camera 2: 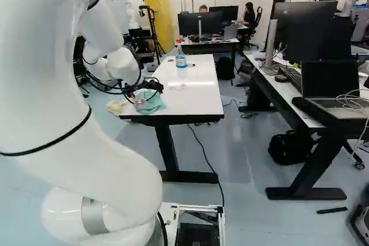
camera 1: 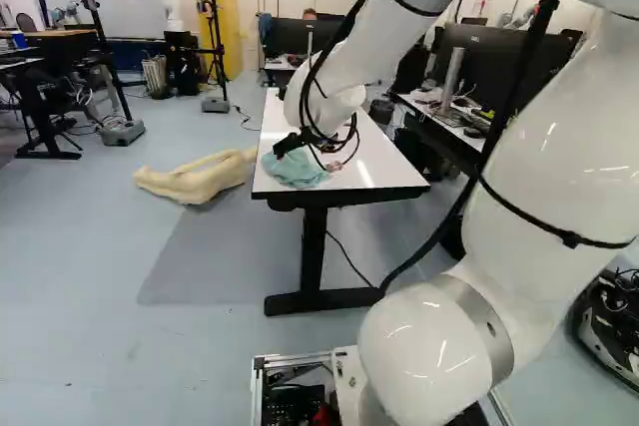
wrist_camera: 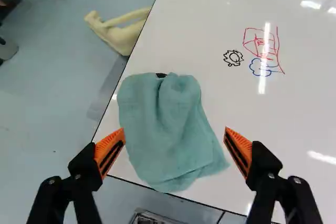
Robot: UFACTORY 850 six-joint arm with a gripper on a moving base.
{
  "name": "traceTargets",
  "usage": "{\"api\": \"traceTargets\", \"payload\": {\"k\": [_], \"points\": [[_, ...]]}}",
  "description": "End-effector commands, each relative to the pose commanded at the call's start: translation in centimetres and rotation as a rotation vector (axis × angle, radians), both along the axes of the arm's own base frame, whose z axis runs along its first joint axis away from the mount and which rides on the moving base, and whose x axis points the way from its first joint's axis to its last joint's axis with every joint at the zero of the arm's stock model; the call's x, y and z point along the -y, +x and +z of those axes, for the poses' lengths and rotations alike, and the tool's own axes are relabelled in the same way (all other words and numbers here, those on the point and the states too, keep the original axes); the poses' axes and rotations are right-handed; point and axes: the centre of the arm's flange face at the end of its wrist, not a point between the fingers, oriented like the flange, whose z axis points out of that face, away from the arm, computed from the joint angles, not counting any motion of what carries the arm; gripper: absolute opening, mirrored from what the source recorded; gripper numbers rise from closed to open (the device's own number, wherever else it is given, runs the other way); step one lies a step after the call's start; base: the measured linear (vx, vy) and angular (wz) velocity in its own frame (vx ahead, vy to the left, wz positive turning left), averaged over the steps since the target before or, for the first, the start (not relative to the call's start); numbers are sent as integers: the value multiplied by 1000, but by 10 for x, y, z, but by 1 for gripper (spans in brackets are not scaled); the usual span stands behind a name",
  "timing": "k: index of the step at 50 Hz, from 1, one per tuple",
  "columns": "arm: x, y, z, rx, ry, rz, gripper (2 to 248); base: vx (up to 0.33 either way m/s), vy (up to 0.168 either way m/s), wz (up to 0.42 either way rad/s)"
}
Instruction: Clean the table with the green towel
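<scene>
Left base view: fingers (camera 1: 284, 146) over green towel (camera 1: 295, 169), which lies on tabletop (camera 1: 381, 163), near left corner. Cream figure (camera 1: 195, 182) on floor, left of tabletop. Right base view: bottle (camera 2: 180, 60) on tabletop's far part. Wrist view: fingers (wrist_camera: 109, 153) spread wide, gripping nothing; drawings (wrist_camera: 265, 51) on tabletop.

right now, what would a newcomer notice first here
Probably the crumpled green towel at the white table's corner, between the gripper's open, orange-padded fingers. Next, the red, black and blue drawings on the tabletop, and the pale mannequin-like legs on the floor beside it.
</scene>
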Motion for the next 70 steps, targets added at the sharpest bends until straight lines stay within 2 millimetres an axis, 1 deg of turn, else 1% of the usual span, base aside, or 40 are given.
{"api": "traceTargets", "payload": {"k": [9,19,26,39,61,70], "points": [[-5,9,4,-70,-18,5,247,0,0,0],[-12,30,4,-66,-17,10,247,0,0,0],[-16,40,4,-64,-17,12,247,0,0,0],[-16,40,3,-66,-17,12,247,0,0,0],[-19,49,-22,-113,-30,12,247,0,0,0],[-19,49,-22,-113,-30,12,247,0,0,0]]}}
